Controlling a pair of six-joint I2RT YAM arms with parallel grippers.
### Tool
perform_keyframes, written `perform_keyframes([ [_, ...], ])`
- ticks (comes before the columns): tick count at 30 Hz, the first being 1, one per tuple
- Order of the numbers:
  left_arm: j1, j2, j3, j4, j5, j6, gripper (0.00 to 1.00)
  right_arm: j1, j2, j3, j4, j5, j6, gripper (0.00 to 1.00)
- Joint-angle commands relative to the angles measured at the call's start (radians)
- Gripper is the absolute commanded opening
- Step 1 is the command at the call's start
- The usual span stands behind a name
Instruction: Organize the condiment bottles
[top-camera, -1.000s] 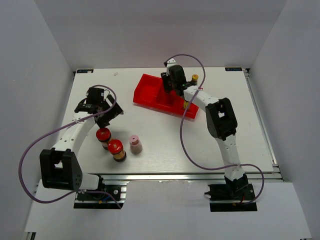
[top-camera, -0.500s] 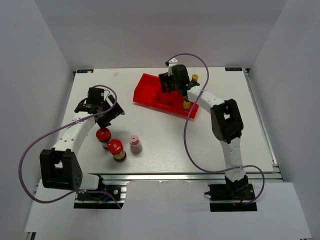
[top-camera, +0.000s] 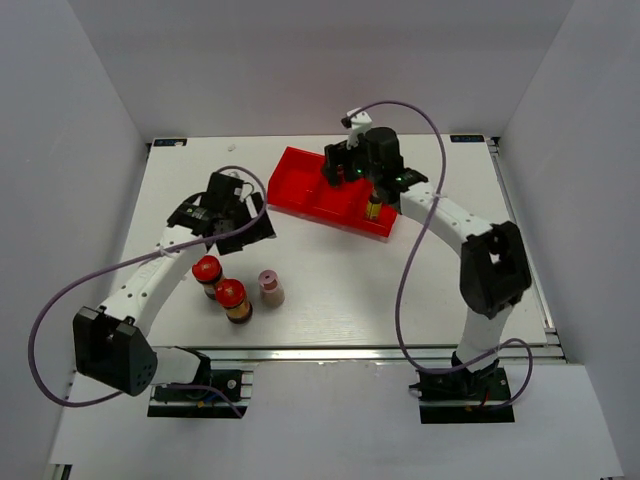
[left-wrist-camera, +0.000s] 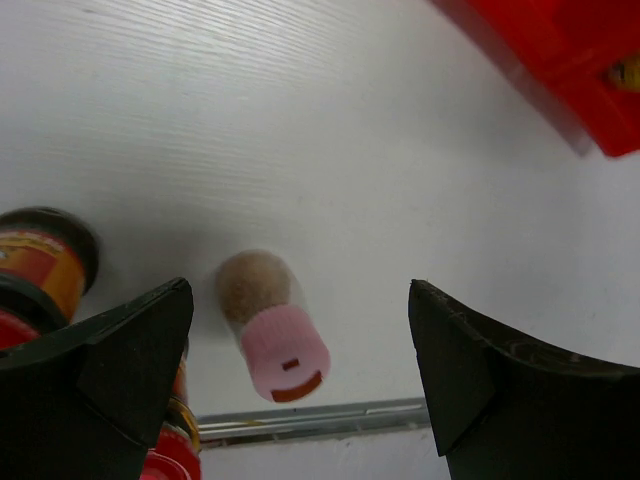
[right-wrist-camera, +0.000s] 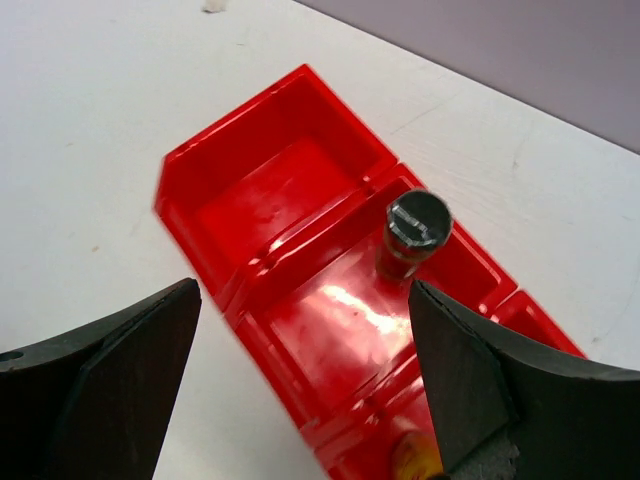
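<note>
Two red-lidded jars (top-camera: 207, 268) (top-camera: 231, 293) and a pink-capped bottle (top-camera: 269, 285) stand on the table near the left arm. My left gripper (top-camera: 248, 232) hovers open just behind them; in its wrist view the pink-capped bottle (left-wrist-camera: 285, 350) sits below the gap of the left gripper (left-wrist-camera: 300, 285), untouched. My right gripper (top-camera: 338, 172) is open above the red tray (top-camera: 295, 180). Under the right gripper (right-wrist-camera: 305, 288), a dark-capped bottle (right-wrist-camera: 418, 225) stands free in the middle compartment. A yellow-capped bottle (top-camera: 373, 205) stands in the right compartment.
The tray (right-wrist-camera: 270, 200) lies at an angle at the back centre, its left compartment holding nothing. An aluminium rail (top-camera: 380, 352) runs along the table's near edge. White walls close in the left, right and back sides.
My left gripper has swung right, toward the pink-capped bottle. The right arm has shifted right and pulled up from the tray, leaving the dark-capped bottle standing alone.
</note>
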Motion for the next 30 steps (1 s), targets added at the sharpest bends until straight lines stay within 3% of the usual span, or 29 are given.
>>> perform_keyframes([
  [1, -0.084, -0.028, 0.055, -0.082, -0.085, 0.055, 0.98, 0.006, -0.139, -0.13, 0.131, -0.092, 0.032, 0.89],
  [5, -0.151, 0.002, 0.064, -0.115, -0.117, 0.089, 0.98, 0.006, -0.28, -0.303, 0.154, -0.133, 0.047, 0.89],
  [14, -0.293, 0.059, 0.051, -0.157, -0.127, 0.116, 0.98, 0.006, -0.385, -0.423, 0.191, -0.121, 0.073, 0.89],
  [25, -0.324, 0.093, 0.021, -0.232, -0.191, 0.086, 0.98, 0.006, -0.409, -0.456, 0.154, -0.11, 0.067, 0.89],
  [30, -0.325, 0.09, -0.008, -0.226, -0.182, 0.084, 0.93, 0.006, -0.446, -0.497, 0.154, -0.092, 0.07, 0.89],
])
